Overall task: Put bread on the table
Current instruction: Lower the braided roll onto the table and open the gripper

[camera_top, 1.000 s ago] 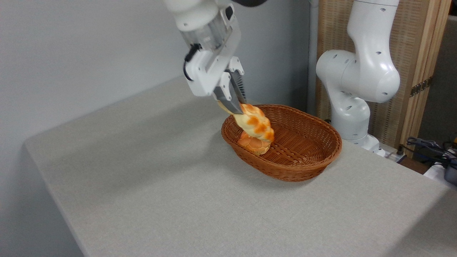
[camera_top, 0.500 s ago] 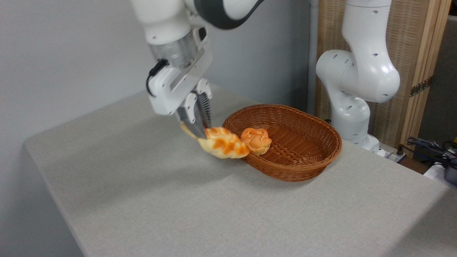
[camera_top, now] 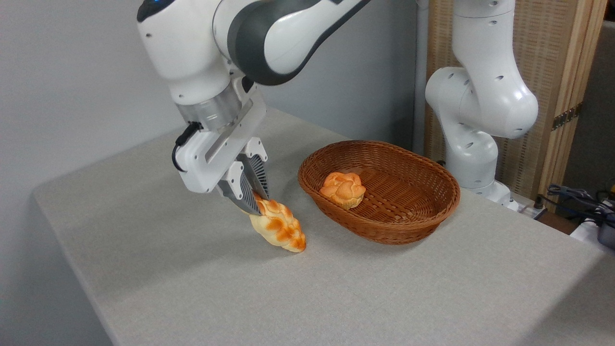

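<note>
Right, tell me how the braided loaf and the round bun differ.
The braided loaf is long and pointed; the round bun is short and compact. The loaf is outside the basket, over the grey table, while the bun lies inside the basket. The loaf is pinched at one end by the tool and hangs tilted; the bun lies free. Both are golden with orange-brown bumps.

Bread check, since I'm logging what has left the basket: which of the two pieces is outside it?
The braided loaf, held by the gripper over the table. The round bun sits in the basket.
</note>
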You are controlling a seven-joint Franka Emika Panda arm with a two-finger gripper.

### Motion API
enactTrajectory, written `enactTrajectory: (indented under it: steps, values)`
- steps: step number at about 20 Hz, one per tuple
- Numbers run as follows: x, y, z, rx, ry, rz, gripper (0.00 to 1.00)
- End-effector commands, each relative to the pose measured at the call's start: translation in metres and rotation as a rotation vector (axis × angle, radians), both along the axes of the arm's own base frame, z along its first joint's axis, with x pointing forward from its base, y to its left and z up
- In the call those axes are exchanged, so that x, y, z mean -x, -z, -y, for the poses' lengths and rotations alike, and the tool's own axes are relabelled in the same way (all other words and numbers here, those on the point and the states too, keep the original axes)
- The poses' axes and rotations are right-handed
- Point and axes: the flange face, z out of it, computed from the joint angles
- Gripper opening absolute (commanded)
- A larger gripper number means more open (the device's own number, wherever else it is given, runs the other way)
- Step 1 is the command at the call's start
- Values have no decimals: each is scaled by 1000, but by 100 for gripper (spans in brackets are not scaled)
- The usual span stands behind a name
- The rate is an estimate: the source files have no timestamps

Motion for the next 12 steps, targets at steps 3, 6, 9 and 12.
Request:
enactTrajectory:
  steps: [3,6,9,12]
  values:
    - [-7,2,4,14,-27,2,100]
    - [-8,1,2,6,-69,6,100]
    - [-8,0,1,-3,-116,6,100]
    - [-7,-4,2,-14,-184,7,100]
